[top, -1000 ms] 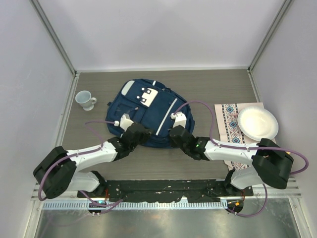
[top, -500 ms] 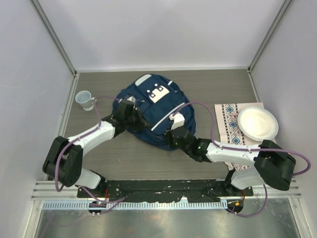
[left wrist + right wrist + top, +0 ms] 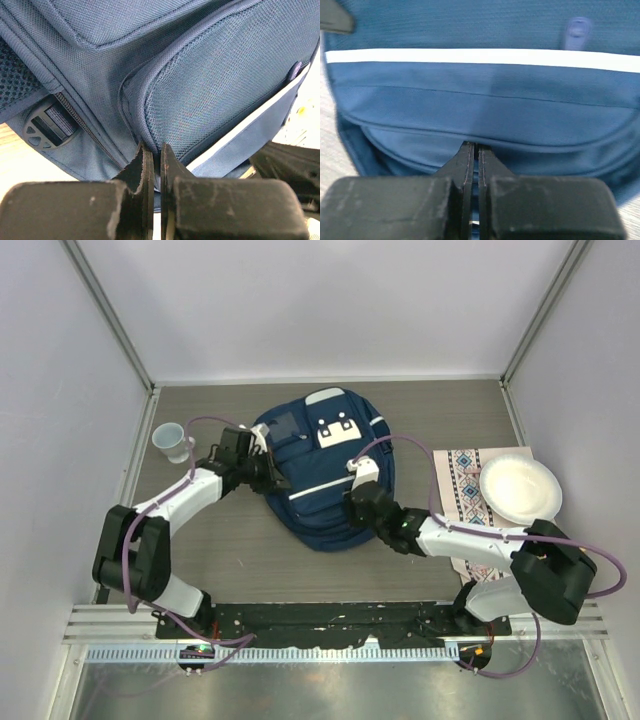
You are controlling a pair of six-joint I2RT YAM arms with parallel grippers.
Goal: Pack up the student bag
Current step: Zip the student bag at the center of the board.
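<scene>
Slip risk first, nearest the bases: right gripper (image 3: 474, 146) shut to a sliver on a thin fold at the lower hem of the student bag (image 3: 312, 495), below the white stripe (image 3: 470, 55). Little cloth between the fingers, so likely to pull free under any tug. Further out, left gripper (image 3: 152, 150) likewise pinched nearly closed, on the piped corner edge of the front pocket (image 3: 215, 85), near the end of the white stripe. Same danger there, plus twisting or bunching of the bag if pulled against the right.

Also worth watching: cup (image 3: 170, 442) near the left wrist, easily knocked by a swing.

Right arm stretched low and leftward over the table (image 3: 250, 550) to the bag's near right edge. Left arm bent sharply at the elbow, forearm reaching outward to the bag's left flank. Bag lying flat mid-table, white patch uppermost, no opening visible.
</scene>
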